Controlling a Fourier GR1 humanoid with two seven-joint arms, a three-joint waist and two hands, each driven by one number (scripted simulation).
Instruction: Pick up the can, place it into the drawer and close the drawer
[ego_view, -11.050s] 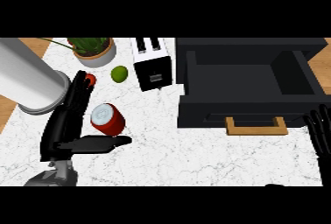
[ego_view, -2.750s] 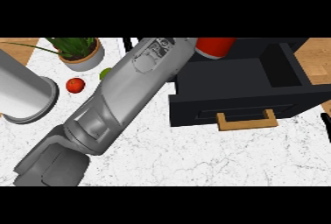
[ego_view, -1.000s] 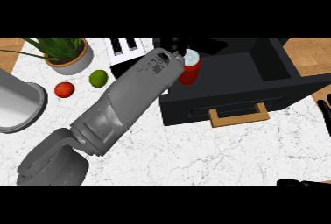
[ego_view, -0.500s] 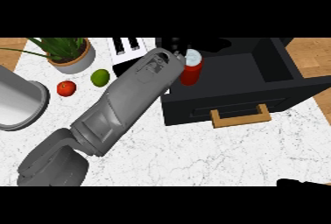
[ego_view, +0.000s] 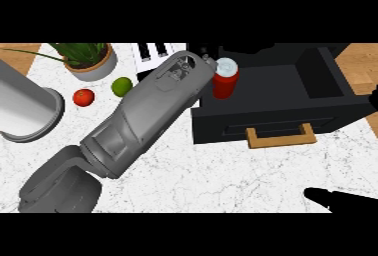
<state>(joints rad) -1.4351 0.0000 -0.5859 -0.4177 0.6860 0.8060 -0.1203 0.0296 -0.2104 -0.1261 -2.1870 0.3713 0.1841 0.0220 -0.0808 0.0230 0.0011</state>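
The red can (ego_view: 225, 82) with a white top stands upright in the left end of the open black drawer (ego_view: 325, 80), which has a wooden handle (ego_view: 280, 137). My left forearm runs from the lower left up to the drawer. Its black hand (ego_view: 203, 51) sits just behind and left of the can, merging with the dark drawer. No finger crosses the can's side, and the hand looks open. My right hand (ego_view: 339, 200) rests open at the lower right, away from the drawer.
On the marble counter (ego_view: 221, 175), left of my arm, are a potted plant (ego_view: 88, 60), a green lime (ego_view: 122, 86), a red tomato (ego_view: 83, 97) and a tall steel canister (ego_view: 22, 112). A black-and-white striped item (ego_view: 155, 51) lies behind the arm.
The can went from the counter up to the drawer in my left hand, then down into the drawer. Over the last second my right hand has moved further into view and my head view has shifted a little.
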